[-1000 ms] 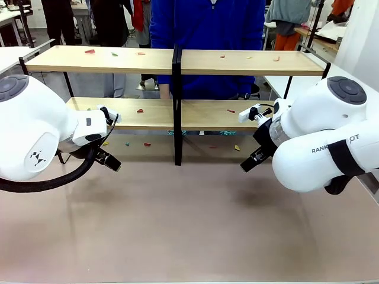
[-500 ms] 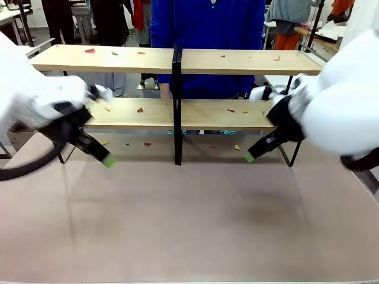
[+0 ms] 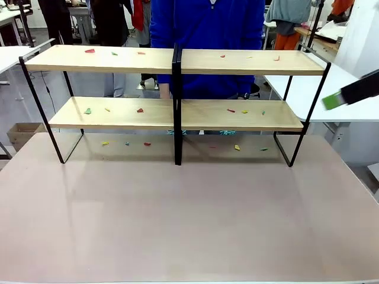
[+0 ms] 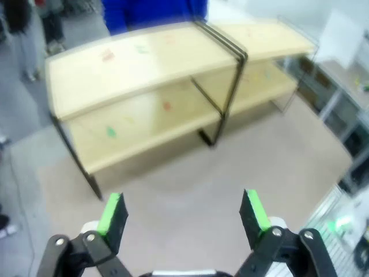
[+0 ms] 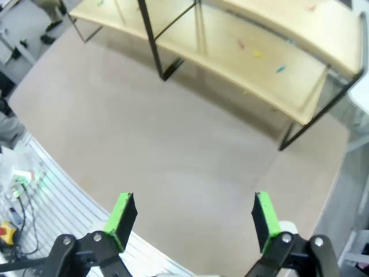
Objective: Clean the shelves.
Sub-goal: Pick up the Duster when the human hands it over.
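Observation:
The shelves [image 3: 177, 62] stand across the far half of the table, two pale wooden boards on a black frame with a central upright. Small coloured scraps [image 3: 140, 110] lie scattered on both boards. More scraps [image 3: 237, 147] lie on the tabletop under the rack. In the left wrist view my left gripper [image 4: 183, 213] hangs open and holds nothing, high above the table, facing the shelves [image 4: 155, 63]. My right gripper [image 5: 194, 214] is open too, high over the table's right part, with the shelves [image 5: 259, 57] ahead. One black, green-padded finger [image 3: 355, 92] of it shows at the right edge of the front view.
A person in a blue top [image 3: 207, 23] stands right behind the rack. The beige tabletop [image 3: 189, 213] stretches bare in front of it. A white table [image 3: 302, 89] stands at the back right, and a cardboard box [image 3: 21, 133] sits on the floor at the left.
Both arms have swung up and back from in front of the shelves. The left arm has left the front view, and the right one shows just a finger at the right edge.

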Controlling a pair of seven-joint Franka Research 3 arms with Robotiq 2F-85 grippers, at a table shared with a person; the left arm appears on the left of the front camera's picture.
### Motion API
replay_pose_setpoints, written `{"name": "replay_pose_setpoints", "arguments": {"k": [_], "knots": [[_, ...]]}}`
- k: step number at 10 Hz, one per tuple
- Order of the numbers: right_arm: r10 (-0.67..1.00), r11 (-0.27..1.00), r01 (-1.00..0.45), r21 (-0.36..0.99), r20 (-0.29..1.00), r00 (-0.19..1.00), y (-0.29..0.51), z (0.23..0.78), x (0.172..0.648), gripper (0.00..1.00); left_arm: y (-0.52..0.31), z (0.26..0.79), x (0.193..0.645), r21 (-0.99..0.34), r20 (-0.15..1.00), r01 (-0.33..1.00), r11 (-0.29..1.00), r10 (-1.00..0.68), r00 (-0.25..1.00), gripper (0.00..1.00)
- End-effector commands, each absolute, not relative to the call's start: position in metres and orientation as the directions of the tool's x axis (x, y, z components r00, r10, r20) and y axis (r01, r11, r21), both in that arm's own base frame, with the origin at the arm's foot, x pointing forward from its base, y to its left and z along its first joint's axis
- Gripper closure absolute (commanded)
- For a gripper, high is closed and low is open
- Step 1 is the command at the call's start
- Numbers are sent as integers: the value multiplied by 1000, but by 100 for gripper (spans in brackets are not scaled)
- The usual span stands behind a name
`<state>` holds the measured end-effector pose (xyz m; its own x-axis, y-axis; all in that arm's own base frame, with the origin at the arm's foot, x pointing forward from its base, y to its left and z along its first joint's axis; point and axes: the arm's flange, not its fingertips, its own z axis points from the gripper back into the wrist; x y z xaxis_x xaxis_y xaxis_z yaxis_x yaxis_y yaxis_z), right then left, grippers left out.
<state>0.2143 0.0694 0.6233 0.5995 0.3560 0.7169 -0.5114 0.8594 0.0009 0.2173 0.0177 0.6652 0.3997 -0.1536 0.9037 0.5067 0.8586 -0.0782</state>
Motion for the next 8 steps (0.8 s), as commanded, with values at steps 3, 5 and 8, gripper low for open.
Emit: {"name": "replay_pose_setpoints", "arguments": {"k": [3, 5, 8], "knots": [[345, 884, -463, -64, 758, 554, 67, 621, 210, 0, -2, 578, 189, -81, 967, 498, 863, -53, 248, 0], [343, 884, -462, -66, 764, 547, 65, 624, 209, 0, -4, 576, 198, -89, 959, 478, 874, -54, 279, 0], [352, 881, -469, -66, 754, 554, 66, 618, 217, 0, -11, 569, 221, -89, 933, 483, 871, -96, 345, 0]]}}
